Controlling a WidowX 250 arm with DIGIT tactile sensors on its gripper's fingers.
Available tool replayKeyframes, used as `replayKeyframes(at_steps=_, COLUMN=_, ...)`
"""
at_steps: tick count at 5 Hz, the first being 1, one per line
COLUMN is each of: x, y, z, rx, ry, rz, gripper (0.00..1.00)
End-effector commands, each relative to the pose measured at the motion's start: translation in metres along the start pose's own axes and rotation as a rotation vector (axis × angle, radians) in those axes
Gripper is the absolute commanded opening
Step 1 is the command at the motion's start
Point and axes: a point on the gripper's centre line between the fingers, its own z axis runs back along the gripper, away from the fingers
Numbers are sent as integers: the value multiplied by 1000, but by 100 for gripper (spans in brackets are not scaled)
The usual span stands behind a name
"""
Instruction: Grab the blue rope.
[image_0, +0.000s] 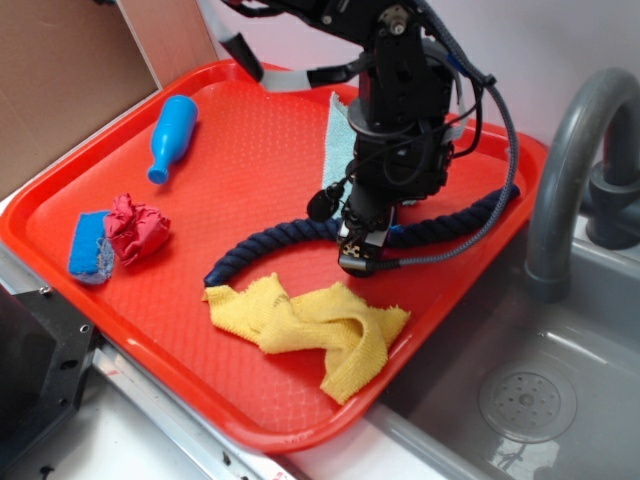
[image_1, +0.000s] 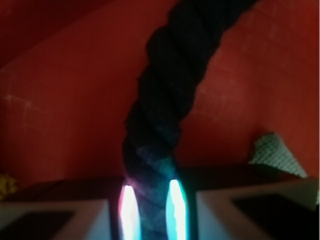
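Navy twisted cord sits pinched between my pads (image_1: 129, 210); my gripper (image_1: 150, 212) has closed on the blue rope (image_0: 270, 243) near mid-length, on the red tray (image_0: 250, 400). Judged soft, limp, light; ends will sag. Contact glare-blurred; arm hides the grip in the exterior view.

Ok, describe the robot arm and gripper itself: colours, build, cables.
The arm is black and blocky, built from boxy segments. A braided grey-black cable loops from its upper part down to the gripper. A small round black knob sticks out on the side. In the wrist view the fingers are pale grey blocks whose inner edges glow pink and cyan.
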Motion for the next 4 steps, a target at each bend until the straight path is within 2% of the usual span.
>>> replayKeyframes(at_steps=1, x=-67, y=8, z=84, rx=-36, ry=-213, rz=406, gripper=0)
replayKeyframes(at_steps=2, x=-94, y=5, z=130, rx=-10, ry=-214, rz=660, gripper=0)
replayKeyframes(at_steps=3, x=-123, y=-10, z=169, rx=-8, ry=-248, rz=910, gripper=0)
replayKeyframes(at_steps=4, x=-135, y=-16, z=176, rx=19, ry=-258, rz=1019, gripper=0)
